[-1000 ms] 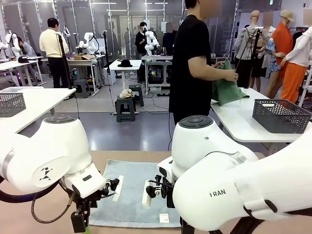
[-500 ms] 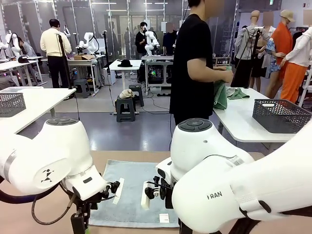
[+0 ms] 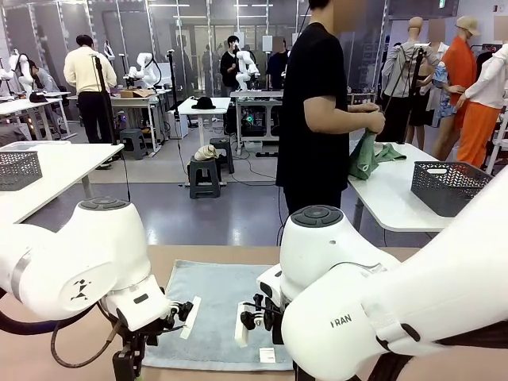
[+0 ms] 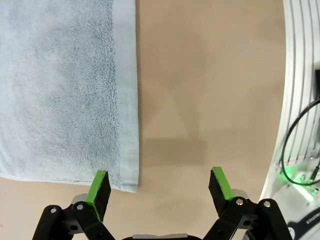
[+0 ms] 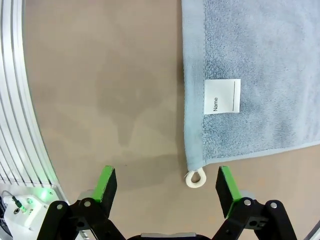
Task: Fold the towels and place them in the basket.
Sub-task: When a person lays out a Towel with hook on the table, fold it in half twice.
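Both spread wide, holding nothing: the black, green-padded left gripper (image 4: 160, 182) and right gripper (image 5: 165, 182) hover over the near corners of the light blue-grey terry towel (image 3: 218, 305), likely lined up to pinch and fold.

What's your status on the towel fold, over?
Left gripper open at a near corner of the towel. Right gripper open at its corner loop. Towel flat, unfolded on the table. Nothing between jaws and cloth.
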You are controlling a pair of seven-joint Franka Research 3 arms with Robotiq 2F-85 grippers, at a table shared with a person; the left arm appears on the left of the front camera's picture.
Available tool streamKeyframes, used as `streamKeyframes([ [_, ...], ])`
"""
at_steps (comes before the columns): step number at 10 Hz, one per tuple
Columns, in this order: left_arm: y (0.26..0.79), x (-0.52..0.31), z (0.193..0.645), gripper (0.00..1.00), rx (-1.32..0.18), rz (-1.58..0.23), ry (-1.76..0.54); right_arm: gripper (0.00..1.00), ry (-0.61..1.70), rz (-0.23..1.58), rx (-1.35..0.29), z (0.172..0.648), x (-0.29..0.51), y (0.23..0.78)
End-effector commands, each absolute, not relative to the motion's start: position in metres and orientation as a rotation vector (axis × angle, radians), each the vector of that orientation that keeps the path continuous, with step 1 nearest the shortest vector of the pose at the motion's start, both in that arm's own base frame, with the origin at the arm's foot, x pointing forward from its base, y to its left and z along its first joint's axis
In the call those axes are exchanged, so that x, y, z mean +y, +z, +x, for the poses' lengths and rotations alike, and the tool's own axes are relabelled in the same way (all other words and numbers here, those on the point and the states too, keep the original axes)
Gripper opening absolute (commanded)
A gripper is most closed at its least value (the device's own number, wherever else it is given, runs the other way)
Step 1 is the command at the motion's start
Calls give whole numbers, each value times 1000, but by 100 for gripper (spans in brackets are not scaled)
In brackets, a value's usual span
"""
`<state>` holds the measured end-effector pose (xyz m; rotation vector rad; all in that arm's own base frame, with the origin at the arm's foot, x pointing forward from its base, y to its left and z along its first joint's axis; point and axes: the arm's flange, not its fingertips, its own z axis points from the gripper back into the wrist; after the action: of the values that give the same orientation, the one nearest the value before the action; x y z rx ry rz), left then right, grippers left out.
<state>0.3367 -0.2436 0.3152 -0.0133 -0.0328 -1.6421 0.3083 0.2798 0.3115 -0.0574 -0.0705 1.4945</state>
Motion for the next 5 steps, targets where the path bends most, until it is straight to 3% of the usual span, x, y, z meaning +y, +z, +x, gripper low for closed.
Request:
streamKeyframes([
  [1, 301, -232, 334, 100, -53, -19, -1686, 100, 1517, -52, -79, 318, 277, 305],
  [5, 292, -232, 340, 100, -54, -19, -1685, 100, 1519, -38, -83, 325, 274, 296],
])
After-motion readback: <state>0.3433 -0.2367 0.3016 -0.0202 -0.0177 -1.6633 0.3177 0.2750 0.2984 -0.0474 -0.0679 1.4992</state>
